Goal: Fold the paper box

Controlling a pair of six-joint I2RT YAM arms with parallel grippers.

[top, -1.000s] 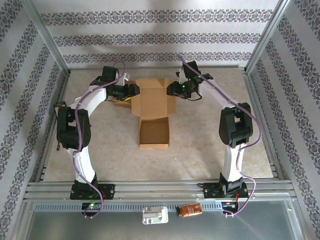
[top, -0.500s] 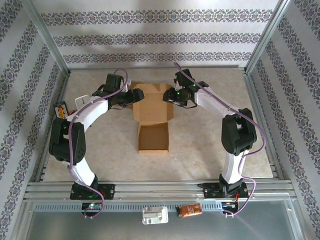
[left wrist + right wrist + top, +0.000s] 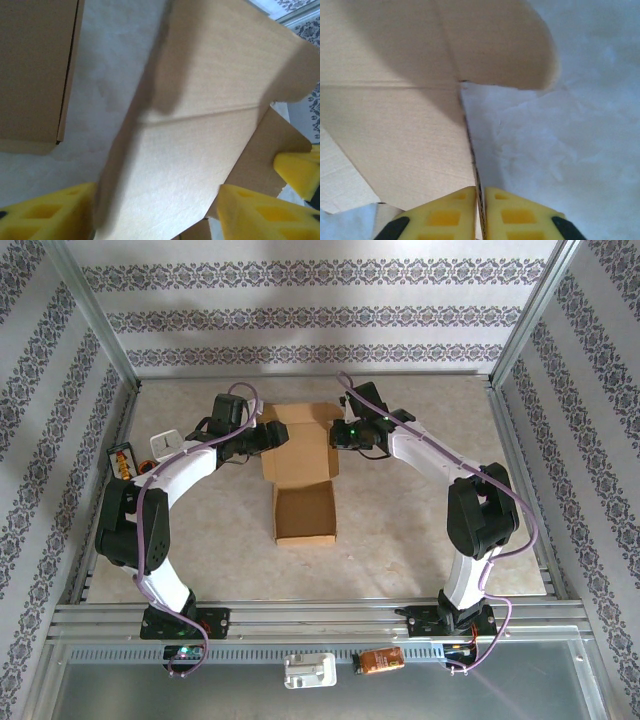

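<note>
Left arm: rises from the base at the near edge, bows outward, then bends in at the elbow and points the left tool (image 3: 272, 435) sideways at the left edge of the paper box (image 3: 303, 465). Right arm: mirrors that, elbow high, with the right tool (image 3: 336, 437) aimed at the opposite edge. Between the two tools, stands raised and tilted as a lid panel with side flaps; nearer the bases than either tool, sits open as a square tray (image 3: 305, 512). Left tool: stands partly spread, yellow fingers (image 3: 47, 212) on either side of the raised left flap (image 3: 200, 115); cannot tell whether the pads press it. Right tool: pinches almost shut, fingertips clamped on the thin edge of the right flap (image 3: 395, 125), which runs straight away from them. Under both tools, a pale marbled worktop (image 3: 420, 530). Left of the left tool and well apart from it, a small white gadget (image 3: 166, 443) and an orange-and-black item (image 3: 122, 458). Beyond the tools, striped floral wallpaper (image 3: 300, 310) on three sides, edged by slanting metal posts (image 3: 95, 315).
</note>
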